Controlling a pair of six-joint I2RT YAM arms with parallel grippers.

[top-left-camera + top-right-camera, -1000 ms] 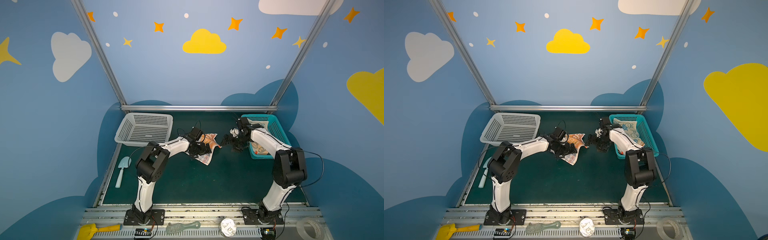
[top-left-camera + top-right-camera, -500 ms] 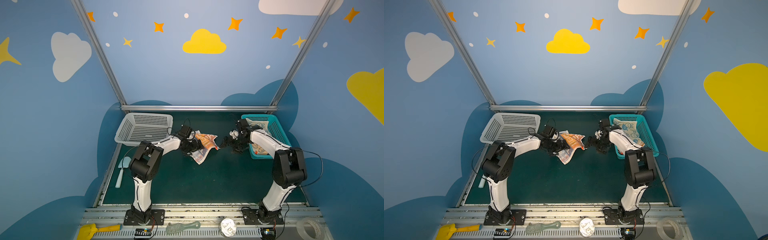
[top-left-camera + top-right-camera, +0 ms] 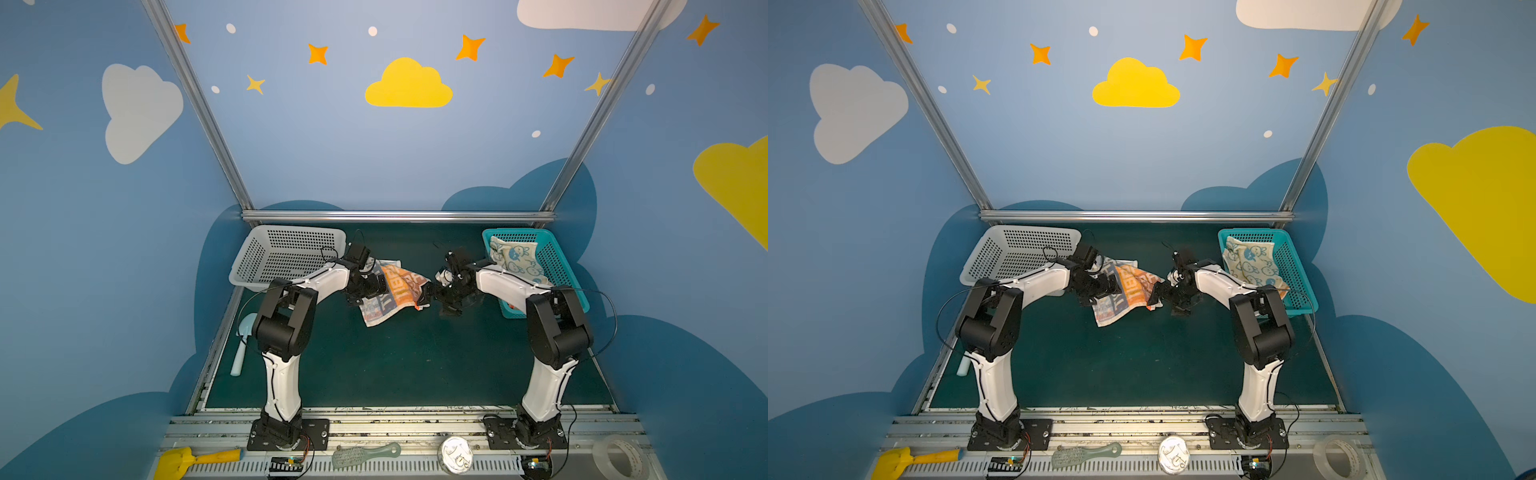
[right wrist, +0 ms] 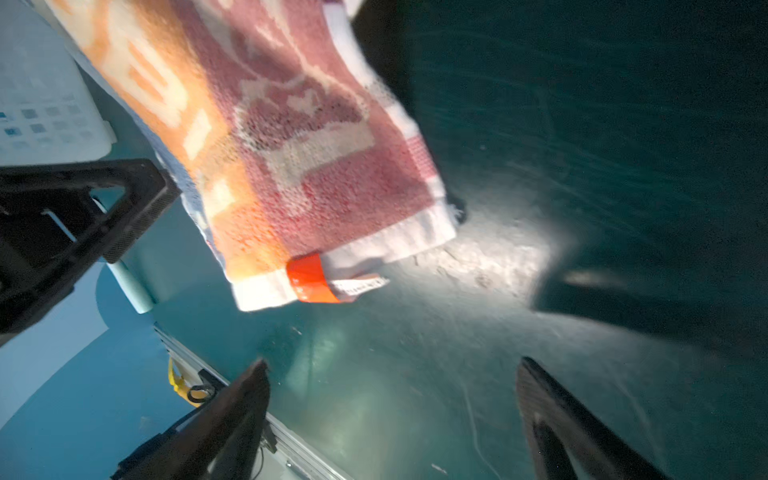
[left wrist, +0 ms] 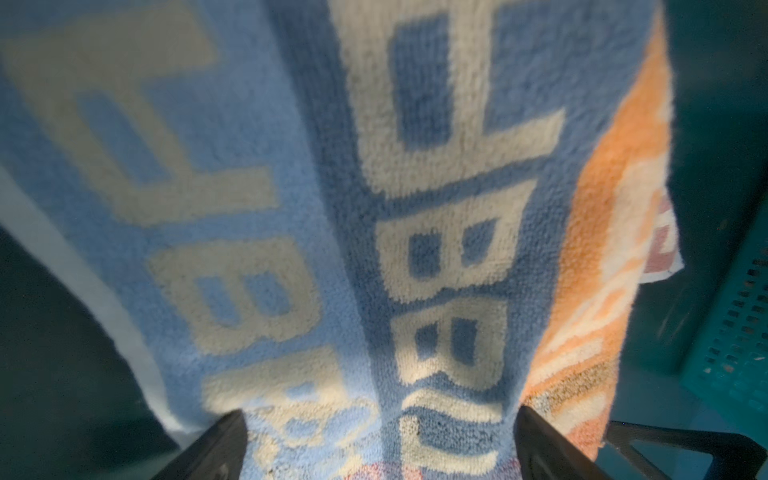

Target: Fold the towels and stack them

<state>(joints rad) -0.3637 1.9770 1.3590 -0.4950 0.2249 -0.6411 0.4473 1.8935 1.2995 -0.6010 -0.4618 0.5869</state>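
The striped towel [image 3: 392, 291] with cream lettering is bunched mid-table, its orange part raised; it fills the left wrist view [image 5: 374, 208]. My left gripper [image 3: 371, 286] [image 5: 380, 440] is open, its jaws wide apart, and the cloth lies across the gap between them. One towel corner with an orange tag [image 4: 309, 278] hangs above the mat. My right gripper [image 3: 429, 291] [image 4: 392, 415] is open just right of that corner, with only mat between its fingers [image 4: 232, 415]. A cream towel with blue rabbits [image 3: 513, 259] lies in the teal basket [image 3: 555, 253].
A white basket [image 3: 286, 253] stands at the back left, close behind my left arm. A pale blue scoop [image 3: 243, 345] lies at the mat's left edge. On the front rail are a yellow scoop [image 3: 195, 459], a brush [image 3: 365, 453], a tin [image 3: 457, 455] and a tape roll [image 3: 619, 457].
My left gripper has drawn back to the left, taking the striped towel along and spreading it out a little. My right gripper has come a little nearer to the towel's corner.
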